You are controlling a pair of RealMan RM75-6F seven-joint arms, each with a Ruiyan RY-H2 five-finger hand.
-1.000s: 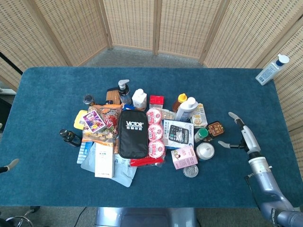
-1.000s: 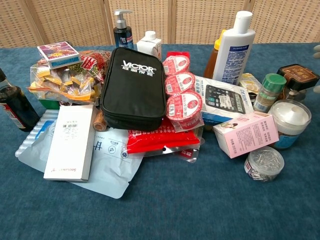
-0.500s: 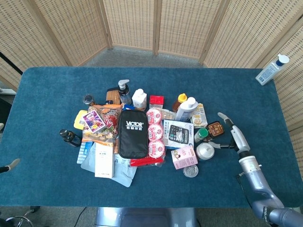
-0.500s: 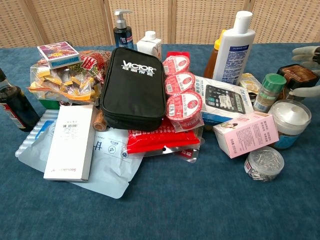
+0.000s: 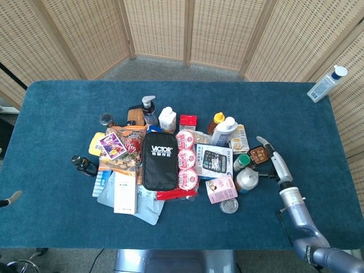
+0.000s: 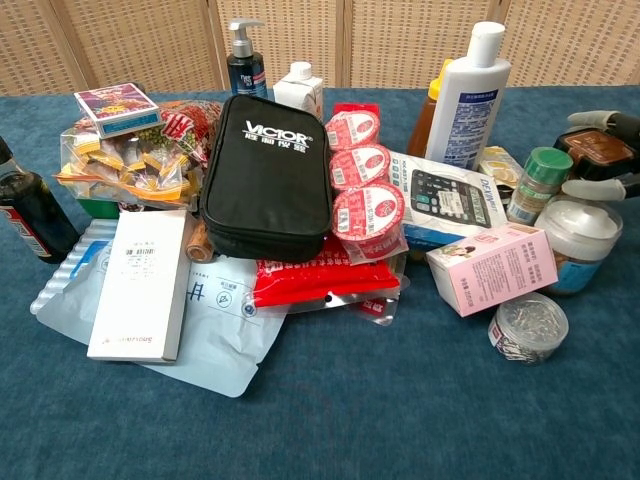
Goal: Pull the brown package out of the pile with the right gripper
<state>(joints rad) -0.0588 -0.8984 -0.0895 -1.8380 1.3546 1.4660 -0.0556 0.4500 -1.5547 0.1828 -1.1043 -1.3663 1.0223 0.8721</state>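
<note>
The brown package (image 5: pixel 259 154) is a small dark-brown box with a label, lying at the right edge of the pile beside a green-capped jar (image 5: pixel 242 162). In the chest view the brown package (image 6: pixel 598 148) sits at the far right. My right hand (image 5: pixel 274 162) is just right of it, open, one finger reaching over its far side and the thumb stretched toward the round tin (image 5: pixel 247 181). The same right hand (image 6: pixel 605 155) shows as fingers (image 6: pixel 603 120) above and below the package. Only a tip of my left hand (image 5: pixel 10 198) shows at the left edge.
The pile holds a black VICTOR case (image 5: pixel 160 160), a white lotion bottle (image 5: pixel 223 131), a pink box (image 5: pixel 221 189), a calculator pack (image 5: pixel 214 160) and a small clear tin (image 5: pixel 229 205). A plastic bottle (image 5: pixel 326 83) lies at the far right corner.
My right hand has moved left toward the pile, from bare table to right beside the brown package, its fingers now bracketing it. Nothing in the pile has shifted.
</note>
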